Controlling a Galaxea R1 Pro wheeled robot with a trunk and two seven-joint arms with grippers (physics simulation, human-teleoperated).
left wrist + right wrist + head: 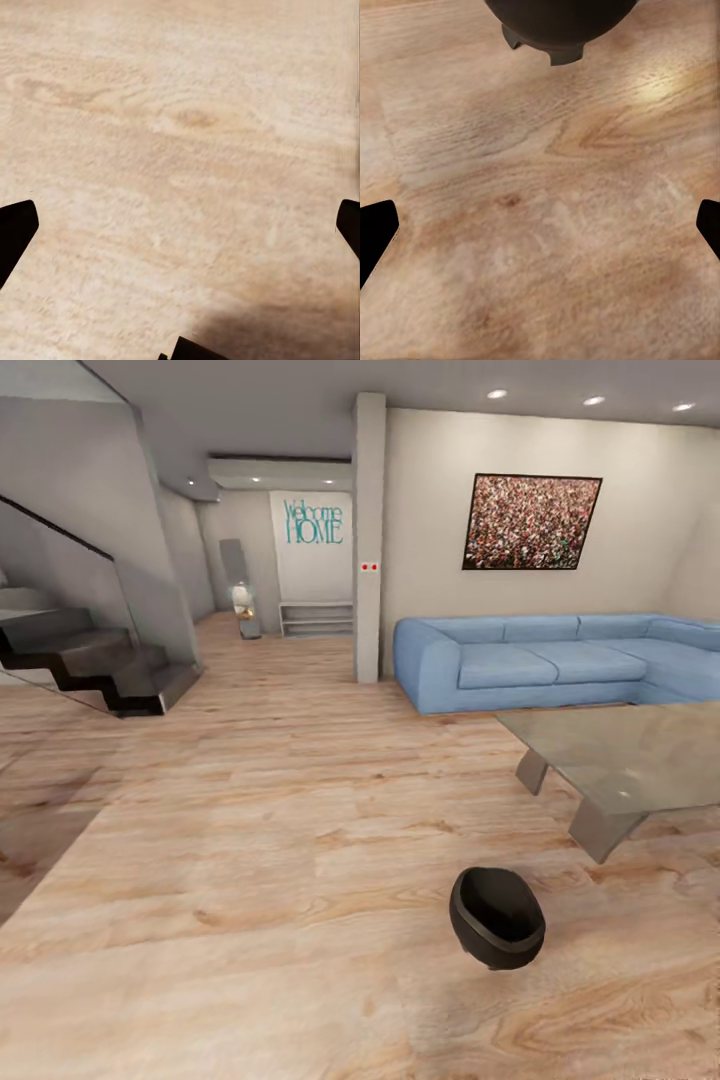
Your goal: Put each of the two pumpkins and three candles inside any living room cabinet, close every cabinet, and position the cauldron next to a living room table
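The black round-bellied cauldron (496,917) stands on the light wood floor in the lower right of the head view, a short way in front of the glass-topped table (640,755). Its underside and feet show in the right wrist view as the cauldron (556,26). My right gripper (540,225) hangs open over bare floor just short of the pot, nothing between its fingers. In the left wrist view my left gripper (180,225) is open too, above plain planks. Pumpkins, candles and cabinet are out of view.
A blue corner sofa (545,660) sits behind the table against the wall with a framed picture. A pillar (368,540) stands left of the sofa. Dark stairs (100,660) rise at the left. A hallway with a low white shelf (316,618) opens beyond.
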